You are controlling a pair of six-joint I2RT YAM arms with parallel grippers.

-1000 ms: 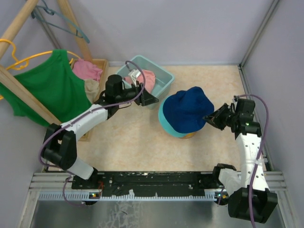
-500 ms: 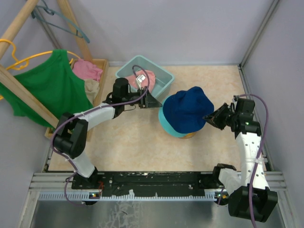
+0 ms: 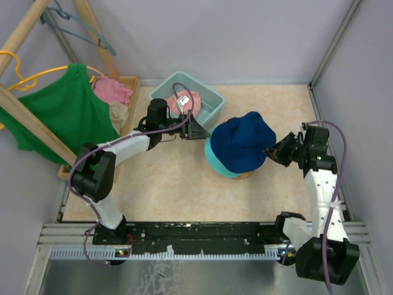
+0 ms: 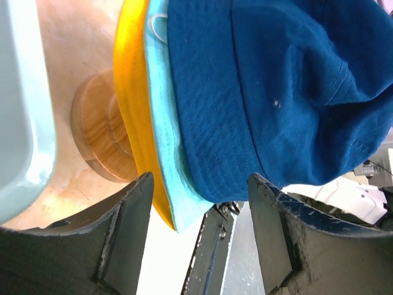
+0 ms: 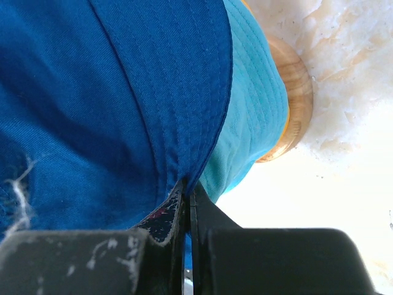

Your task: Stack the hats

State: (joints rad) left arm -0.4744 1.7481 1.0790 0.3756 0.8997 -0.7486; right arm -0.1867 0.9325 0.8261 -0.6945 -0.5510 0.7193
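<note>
1. On the table (image 3: 172,184), the navy hat (image 3: 242,141) topped the teal hat (image 3: 212,163) and orange-yellow hat (image 4: 129,92) on a wooden stand (image 4: 98,141); the pink hat (image 3: 191,101) lay in the bin (image 3: 212,101)
2. The right arm (image 3: 322,184) reached in sideways, right fingers (image 5: 166,218) pinched on the navy brim; probably best to tug it level before letting go
3. The left arm (image 3: 123,147) stretched across, left fingers (image 4: 123,233) spread wide beside the stack, holding nothing

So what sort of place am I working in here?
Probably a walled robot test cell dressed as a clothes corner: a wooden rack holding a green tank top, a pale blue bin, and a navy hat topping a stack on a wooden stand.
</note>
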